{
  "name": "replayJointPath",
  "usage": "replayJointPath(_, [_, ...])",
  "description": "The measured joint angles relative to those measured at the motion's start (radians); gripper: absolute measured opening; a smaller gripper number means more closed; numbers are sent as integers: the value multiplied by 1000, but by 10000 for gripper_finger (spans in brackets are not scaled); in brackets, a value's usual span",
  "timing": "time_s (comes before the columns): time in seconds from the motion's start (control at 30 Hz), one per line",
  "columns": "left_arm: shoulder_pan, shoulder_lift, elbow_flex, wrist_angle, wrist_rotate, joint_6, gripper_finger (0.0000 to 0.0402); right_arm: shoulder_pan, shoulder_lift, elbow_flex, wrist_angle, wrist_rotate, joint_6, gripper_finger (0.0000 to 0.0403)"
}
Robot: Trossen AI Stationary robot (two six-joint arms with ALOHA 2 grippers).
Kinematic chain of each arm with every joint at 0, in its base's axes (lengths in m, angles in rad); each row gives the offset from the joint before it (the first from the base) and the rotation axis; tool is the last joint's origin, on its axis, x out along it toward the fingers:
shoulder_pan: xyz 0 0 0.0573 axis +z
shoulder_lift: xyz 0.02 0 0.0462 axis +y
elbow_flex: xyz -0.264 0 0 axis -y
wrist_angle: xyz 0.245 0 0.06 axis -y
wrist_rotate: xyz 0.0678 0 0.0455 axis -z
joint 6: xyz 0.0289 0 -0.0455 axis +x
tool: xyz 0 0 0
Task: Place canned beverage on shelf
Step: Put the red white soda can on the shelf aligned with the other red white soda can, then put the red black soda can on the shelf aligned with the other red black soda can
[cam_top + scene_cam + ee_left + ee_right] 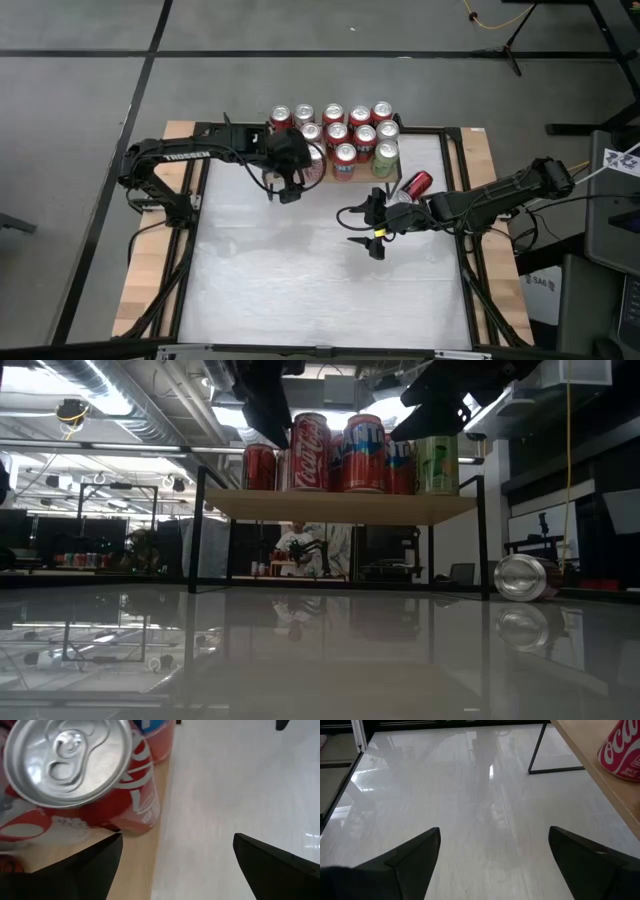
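Shelf (400, 183): light-wood top on thin black legs, at the far edge of the white table (300, 290); serves as landmark.

Upright cans (345, 128): a dozen or so, packed in rows on the shelf top, red ones mostly, one green (385, 158) at its right front corner.

Fallen can (416, 184): red, lying on its side on the table, just right of the shelf, beside its leg.

Left gripper (288, 187): above the shelf's front left edge, fingers apart, holding nothing; a red cola can (85, 775) stands just beside it.

Right gripper (368, 228): over the table in front of the shelf, near the fallen can, fingers apart and empty.
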Motion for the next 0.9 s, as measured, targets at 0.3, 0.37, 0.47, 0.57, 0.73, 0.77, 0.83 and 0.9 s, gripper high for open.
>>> replayJointPath(0.3, [-11, -5, 1, -107, -1, -6, 370, 0, -6, 0, -7, 0, 0, 360])
replayJointPath(0.37, [-23, -18, 0, -161, -1, -21, 370, 0, -23, 0, -34, -1, 0, 360])
replayJointPath(0.47, [-55, -41, 2, -197, 0, -61, 370, 0, -58, 0, -82, -1, 0, 360])
replayJointPath(0.57, [-107, -60, -1, -192, -3, -86, 370, 0, -100, 0, -117, -1, 1, 360])
replayJointPath(0.73, [-206, -110, -104, -45, -2, -141, 370, 0, -173, 0, -177, -4, 41, 360])
replayJointPath(0.77, [-222, -118, -136, -8, -3, -158, 370, 0, -188, 0, -185, -4, 57, 360])
replayJointPath(0.83, [-249, -131, -201, 55, -4, -197, 370, 0, -219, 0, -229, -3, 98, 360])
replayJointPath(0.9, [-271, -144, -256, 120, -4, -238, 370, 0, -246, 1, -245, -3, 161, 360])
